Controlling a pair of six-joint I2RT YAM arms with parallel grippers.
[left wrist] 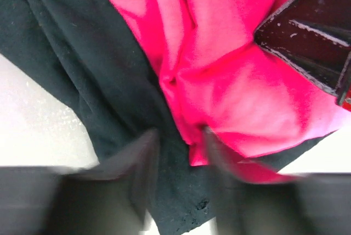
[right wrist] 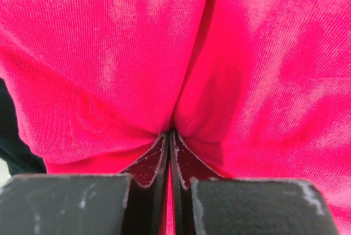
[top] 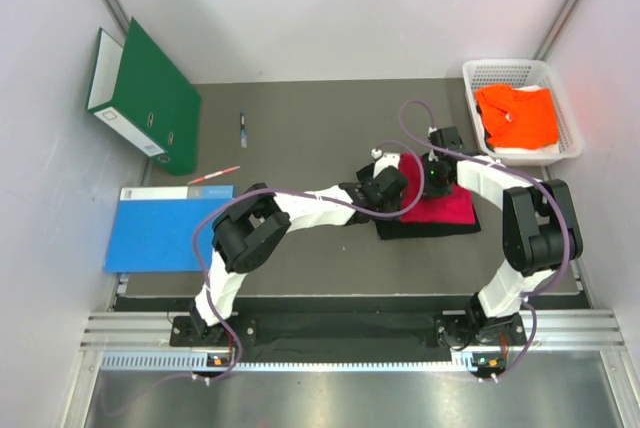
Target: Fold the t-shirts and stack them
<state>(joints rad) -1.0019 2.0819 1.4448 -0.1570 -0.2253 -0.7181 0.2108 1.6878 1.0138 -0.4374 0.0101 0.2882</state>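
The crimson red t-shirt point(top: 445, 208) lies bunched on top of the black t-shirt point(top: 392, 229) at the table's centre right. The bright orange t-shirt point(top: 518, 114) lies in a white basket. My right gripper point(top: 437, 174) is shut on a fold of the red t-shirt point(right wrist: 109, 54), with cloth pinched between its jaws point(right wrist: 171, 133). My left gripper point(top: 386, 184) is open and blurred in the left wrist view point(left wrist: 178, 136), straddling the red t-shirt's lower edge point(left wrist: 230, 92) over the black t-shirt point(left wrist: 82, 65). The right gripper's dark finger point(left wrist: 307, 32) shows there at the upper right.
The white basket point(top: 572, 140) stands at the back right. A green binder point(top: 150, 98) stands at the back left, a flat blue sheet point(top: 165, 228) lies at the left. A dark pen point(top: 243, 130) and a red-white pen point(top: 213, 176) lie on the grey mat.
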